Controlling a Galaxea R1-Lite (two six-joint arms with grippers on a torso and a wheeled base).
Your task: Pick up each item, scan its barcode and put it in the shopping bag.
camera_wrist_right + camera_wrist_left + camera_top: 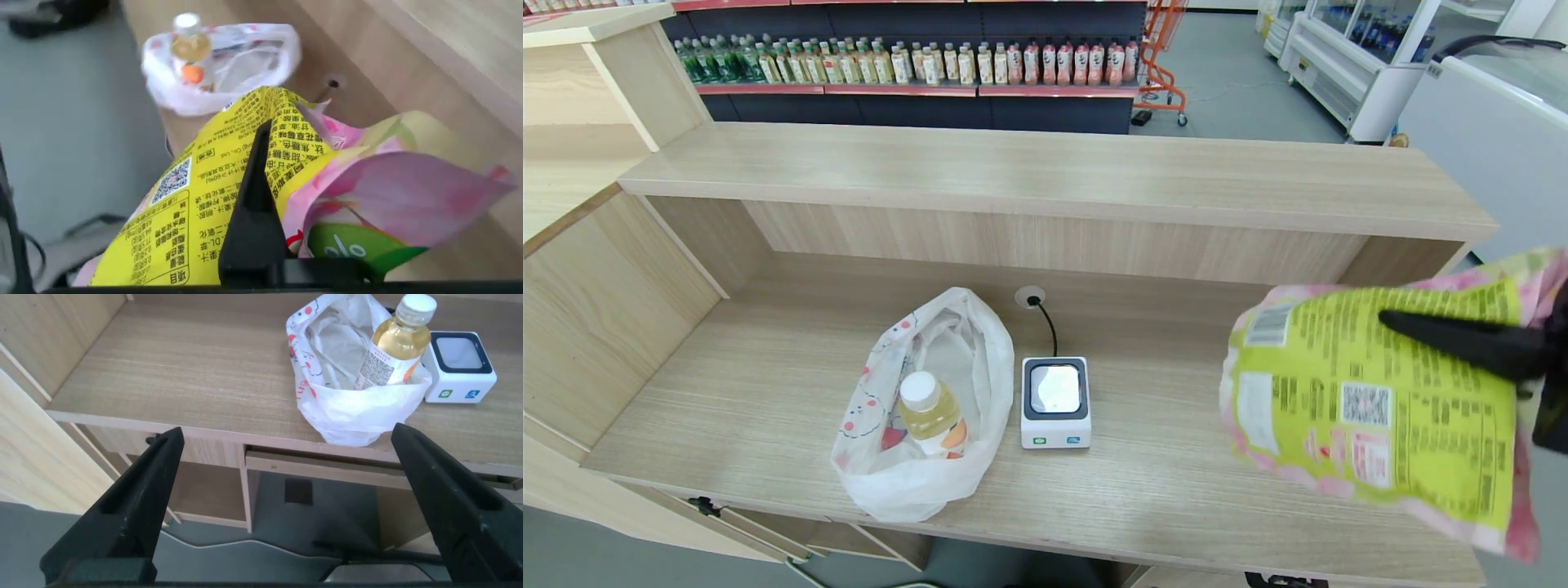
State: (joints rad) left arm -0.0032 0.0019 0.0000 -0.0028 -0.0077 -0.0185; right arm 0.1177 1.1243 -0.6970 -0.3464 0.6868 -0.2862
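While clenching the snack bag (1372,425) in the right gripper (1421,335), hovered right of the scanner (1055,400), pre-scan; likely needed barcode (1267,325) turned down over scanner

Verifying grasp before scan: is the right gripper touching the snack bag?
Touching. Head view: the right gripper clamps the snack bag, one black finger lying flat across its printed back.

Bright even light, faint shadows, bowed edges

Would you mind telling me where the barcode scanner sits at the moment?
In the head view the barcode scanner sits on the counter near its middle, just right of the shopping bag that holds a bottle.
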